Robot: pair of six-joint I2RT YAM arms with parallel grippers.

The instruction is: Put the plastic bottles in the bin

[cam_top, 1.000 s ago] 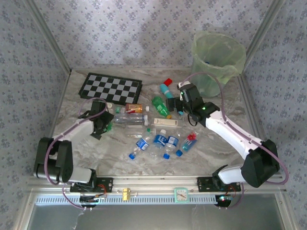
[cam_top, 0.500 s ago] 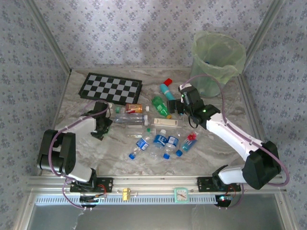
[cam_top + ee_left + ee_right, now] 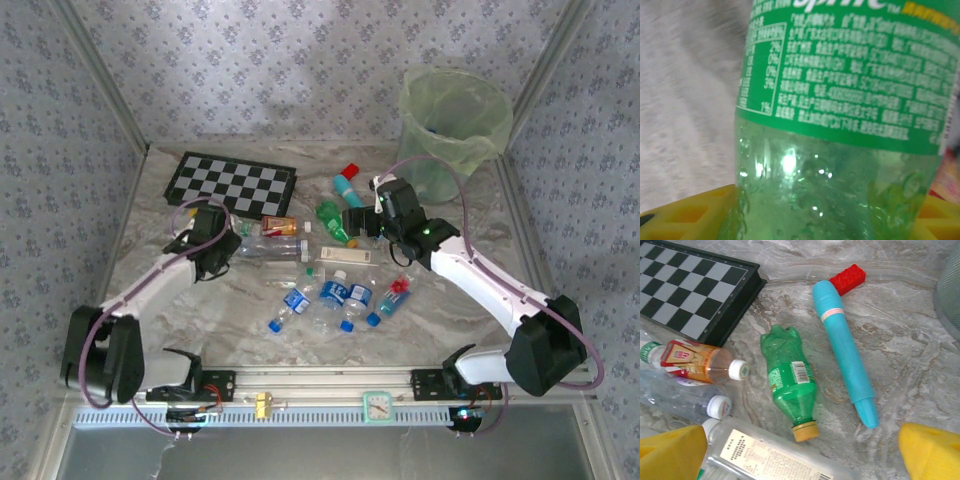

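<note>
Since the earlier frame, the left arm has stretched from the lower left up toward the middle left of the top view. The left end effector [image 3: 218, 250] is now just below the chessboard [image 3: 232, 181] and beside the scattered bottles, while the right end effector [image 3: 368, 222] has shifted a little to the left. The bin [image 3: 455, 120] stands in the upper right, well apart from the left arm and nearer to the right one. In the left wrist view a green Sprite bottle [image 3: 840, 125] stands very close between the yellow fingers [image 3: 685, 212]. I cannot tell whether they already press on it. In the right wrist view the fingers are spread wide, with nothing between them. Another green bottle [image 3: 787, 377] lies on the tabletop [image 3: 900, 340] just above their midpoint. Its long axis runs from the top of the frame to the bottom, with the cap toward the fingers. A teal tube [image 3: 845, 350] lies just beside it on the right, so I think the right arm must descend a little left of that tube.
</note>
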